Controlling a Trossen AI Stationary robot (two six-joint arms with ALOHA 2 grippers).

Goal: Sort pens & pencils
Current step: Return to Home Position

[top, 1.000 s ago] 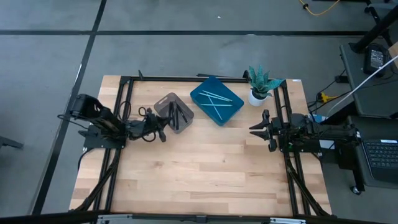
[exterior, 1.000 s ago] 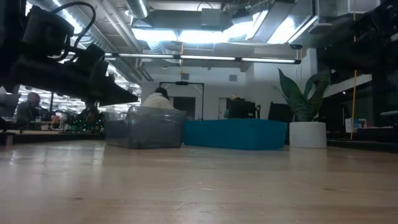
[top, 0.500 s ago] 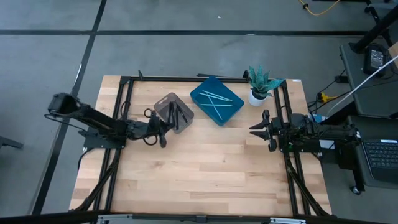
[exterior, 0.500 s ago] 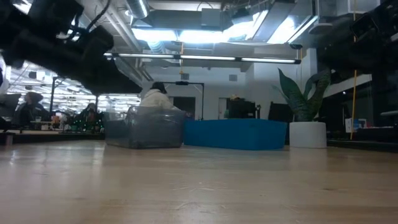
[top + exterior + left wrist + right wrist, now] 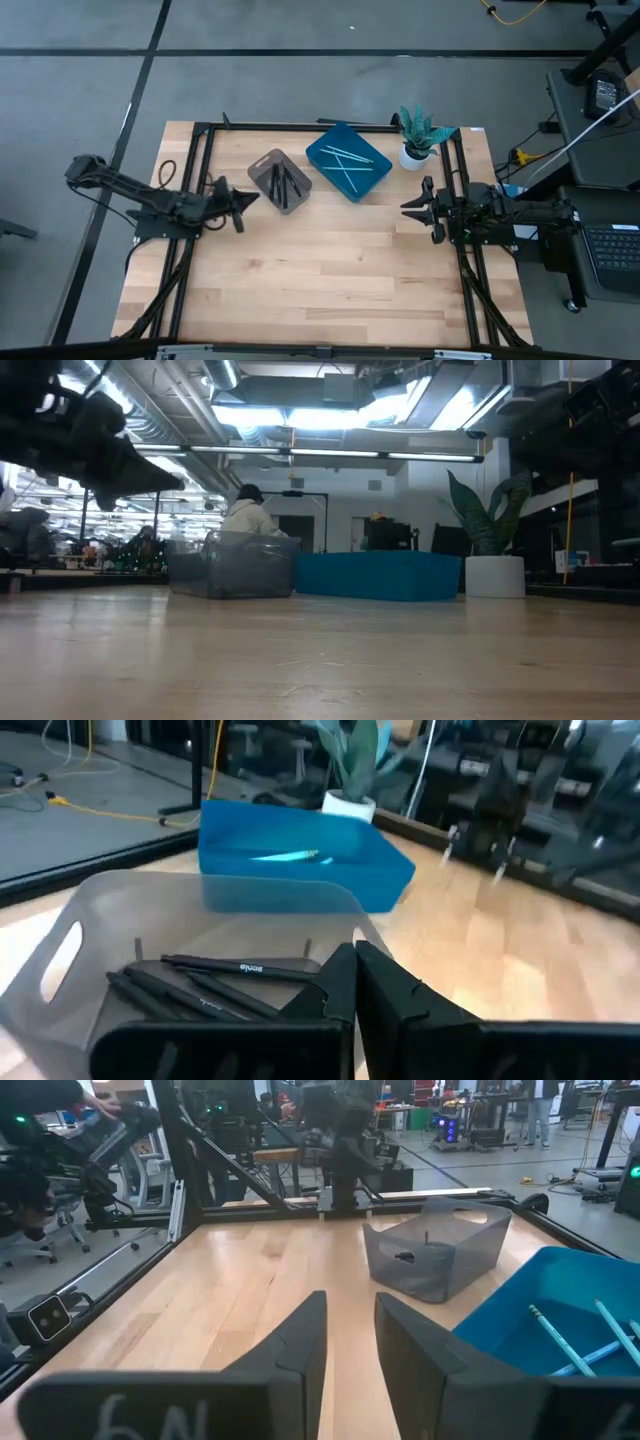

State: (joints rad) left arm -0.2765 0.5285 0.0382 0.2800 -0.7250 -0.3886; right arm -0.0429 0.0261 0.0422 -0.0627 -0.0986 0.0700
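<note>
Evenly, softly lit from overhead, with faint shadows on the table [image 5: 330, 270] (glaring at the ceiling lights [image 5: 320, 415] in the low view).

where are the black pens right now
In the high view the black pens lie in the grey bin, left of centre toward the table's back edge, between the left gripper and the blue bin.

Dark jointed arms [image 5: 130, 190], black wedge fingers [image 5: 300, 1345], looping cable [image 5: 165, 172] (pale scrawled marking [image 5: 150, 1415])
</note>
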